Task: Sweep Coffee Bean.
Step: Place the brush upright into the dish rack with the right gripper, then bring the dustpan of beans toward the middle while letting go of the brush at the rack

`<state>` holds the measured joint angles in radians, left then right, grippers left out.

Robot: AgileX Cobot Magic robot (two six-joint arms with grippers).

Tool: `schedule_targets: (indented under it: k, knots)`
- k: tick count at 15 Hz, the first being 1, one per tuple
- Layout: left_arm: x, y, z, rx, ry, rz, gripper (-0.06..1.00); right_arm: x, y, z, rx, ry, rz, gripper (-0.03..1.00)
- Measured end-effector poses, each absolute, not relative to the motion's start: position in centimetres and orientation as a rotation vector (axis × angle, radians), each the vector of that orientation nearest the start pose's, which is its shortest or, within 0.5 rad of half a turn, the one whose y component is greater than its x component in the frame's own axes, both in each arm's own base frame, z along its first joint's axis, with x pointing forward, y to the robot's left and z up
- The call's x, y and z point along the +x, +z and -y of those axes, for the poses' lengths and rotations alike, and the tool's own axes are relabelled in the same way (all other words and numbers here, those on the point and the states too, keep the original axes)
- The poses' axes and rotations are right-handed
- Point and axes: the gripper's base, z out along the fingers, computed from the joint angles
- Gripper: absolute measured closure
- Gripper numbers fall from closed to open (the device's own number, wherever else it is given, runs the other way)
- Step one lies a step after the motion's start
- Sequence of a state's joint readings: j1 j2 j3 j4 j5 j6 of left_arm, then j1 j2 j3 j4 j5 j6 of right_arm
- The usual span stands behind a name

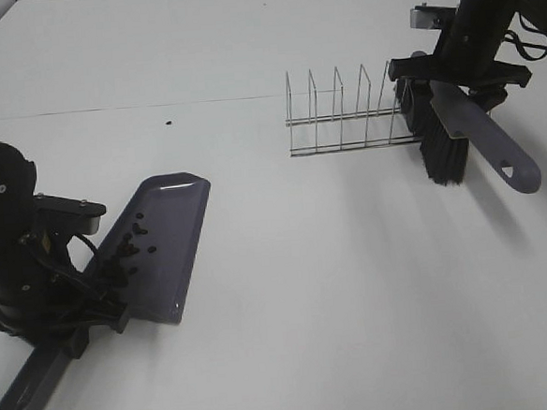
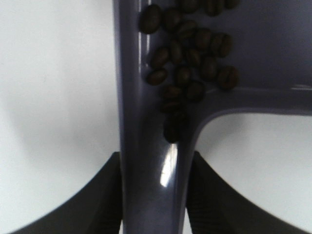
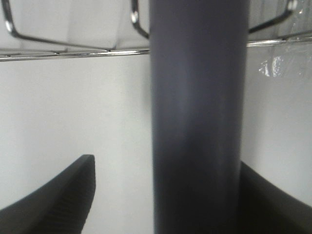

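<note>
The grey dustpan (image 1: 164, 245) lies tilted at the left of the table, with several coffee beans (image 1: 133, 241) lying in it. In the left wrist view the coffee beans (image 2: 187, 63) cluster where the pan meets its handle (image 2: 156, 185). My left gripper (image 1: 97, 292) (image 2: 153, 161) is shut on that handle. One stray coffee bean (image 1: 169, 122) lies on the table further back. The brush (image 1: 443, 151), black-bristled with a grey handle (image 3: 195, 122), leans at the wire rack's right end. My right gripper (image 1: 452, 70) (image 3: 165, 165) stands open around the brush handle, with a gap on one side.
A wire rack (image 1: 342, 116) with upright dividers stands at the back right on the white table (image 1: 335, 285). The dustpan's handle end (image 1: 24, 401) pokes out near the front left edge.
</note>
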<state>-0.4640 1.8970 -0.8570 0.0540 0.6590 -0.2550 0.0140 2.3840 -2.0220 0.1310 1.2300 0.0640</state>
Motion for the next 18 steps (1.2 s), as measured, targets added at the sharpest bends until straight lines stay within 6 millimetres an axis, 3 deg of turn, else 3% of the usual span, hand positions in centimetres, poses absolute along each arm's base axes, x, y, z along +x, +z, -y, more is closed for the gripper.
schedule_targets:
  k: [4, 9, 15, 17, 18]
  knots:
    - [26.7, 9.8, 13.3, 0.328, 0.004, -3.131, 0.63, 48.2, 19.3, -1.8, 0.126, 0.198, -2.982, 0.35]
    - [28.8, 9.7, 14.5, 0.320, -0.011, -3.117, 0.63, 47.9, 21.2, -1.8, 0.121, 0.199, -2.938, 0.35]
    - [29.0, 9.7, 14.8, 0.277, -0.053, -3.110, 0.63, 46.7, 24.2, -2.2, 0.133, 0.278, -2.887, 0.35]
    - [29.0, 9.7, 14.9, 0.258, -0.068, -3.108, 0.58, 45.4, 25.2, -2.3, 0.137, 0.293, -2.891, 0.35]
    - [29.1, 9.7, 14.9, 0.250, -0.075, -3.105, 0.46, 43.8, 26.1, -2.2, 0.125, 0.283, -2.900, 0.35]
